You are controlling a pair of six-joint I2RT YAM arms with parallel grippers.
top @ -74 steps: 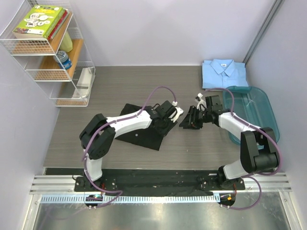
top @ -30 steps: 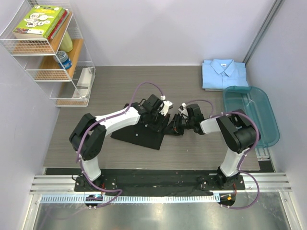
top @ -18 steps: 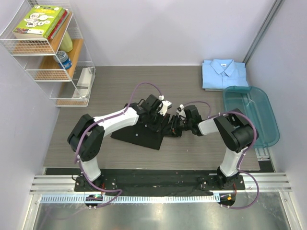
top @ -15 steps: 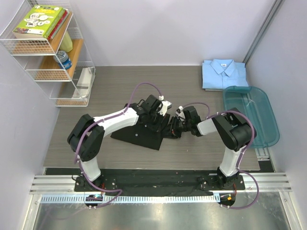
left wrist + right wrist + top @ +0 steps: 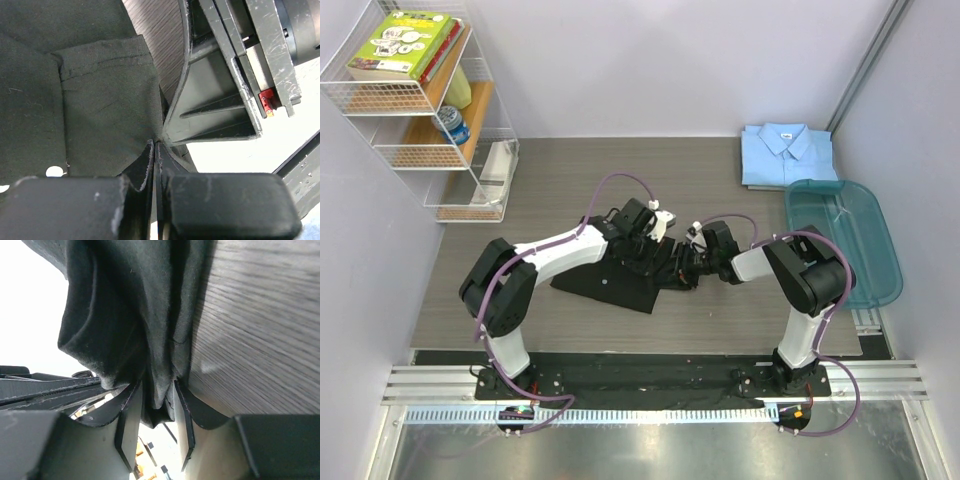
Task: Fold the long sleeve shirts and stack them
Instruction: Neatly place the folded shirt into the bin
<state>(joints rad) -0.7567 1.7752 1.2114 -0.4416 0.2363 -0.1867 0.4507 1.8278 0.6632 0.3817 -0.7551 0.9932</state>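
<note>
The black shirt [image 5: 605,282] lies partly folded on the table's middle. My left gripper [image 5: 650,250] is at its right edge, jaws pressed together on a thin edge of black cloth [image 5: 100,95]; the tips meet in the left wrist view [image 5: 155,147]. My right gripper [image 5: 685,268] faces it from the right, nearly touching. Its jaws [image 5: 157,402] are closing on a bunched fold of the black cloth [image 5: 145,315], just above the wood. The light blue shirt [image 5: 787,153] lies folded at the far right corner.
A teal plastic tub [image 5: 842,240] stands at the right edge, just in front of the blue shirt. A wire shelf [image 5: 420,110] with books and jars stands at the far left. The right gripper's body [image 5: 220,90] fills the upper right of the left wrist view.
Both grippers have moved left, and the black shirt's right part now reaches out to the right gripper. In the last half second they have barely shifted.
</note>
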